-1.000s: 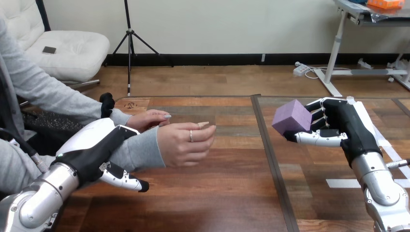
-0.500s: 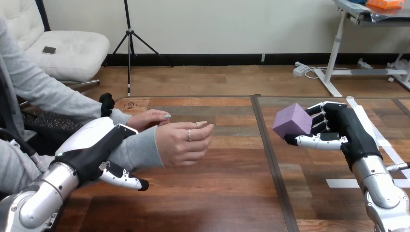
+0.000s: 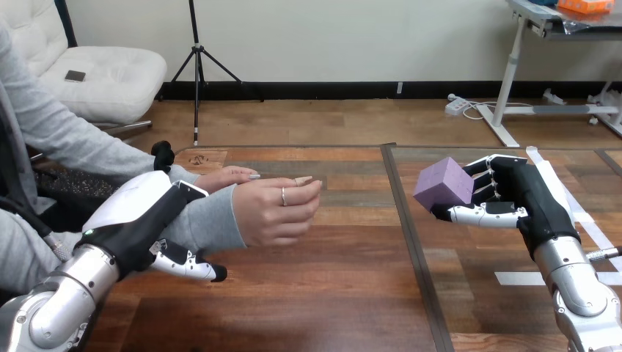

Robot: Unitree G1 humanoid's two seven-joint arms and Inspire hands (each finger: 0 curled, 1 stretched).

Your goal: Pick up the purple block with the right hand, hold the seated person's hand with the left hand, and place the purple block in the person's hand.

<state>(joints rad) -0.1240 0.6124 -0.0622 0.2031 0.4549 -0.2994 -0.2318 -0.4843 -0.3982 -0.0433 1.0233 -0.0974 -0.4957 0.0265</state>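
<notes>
Purple block (image 3: 443,183): it is up in the air over the right part of the table, tipped so one corner points up; the right hand has it
Right hand (image 3: 525,192): it is closed on the purple block; the fingers (image 3: 490,176) press on the side of the block away from the person and the thumb (image 3: 475,215) lies along under it
Right arm (image 3: 581,297): it comes up from the bottom right corner, and its silver part leans in toward the middle
Left hand (image 3: 136,216): it sits on top of the person's forearm (image 3: 209,224), on the grey sleeve just behind the wrist; its thumb (image 3: 185,265) sticks out under the sleeve, and the fingers go over the far side where the sleeve hides them, so it seems to be wrapped round the arm
Left arm (image 3: 57,312): it comes in from the bottom left corner
Person's hand (image 3: 275,213): it is held up above the table, left of the middle, with its fingers bent in loosely; nothing lies in it
Person's other hand (image 3: 224,176): it is just behind the held forearm, low by the table
Block and person's hand: they are well apart, with bare wood between them
Table (image 3: 330,301): it is brown wood with a dark line running down the middle
</notes>
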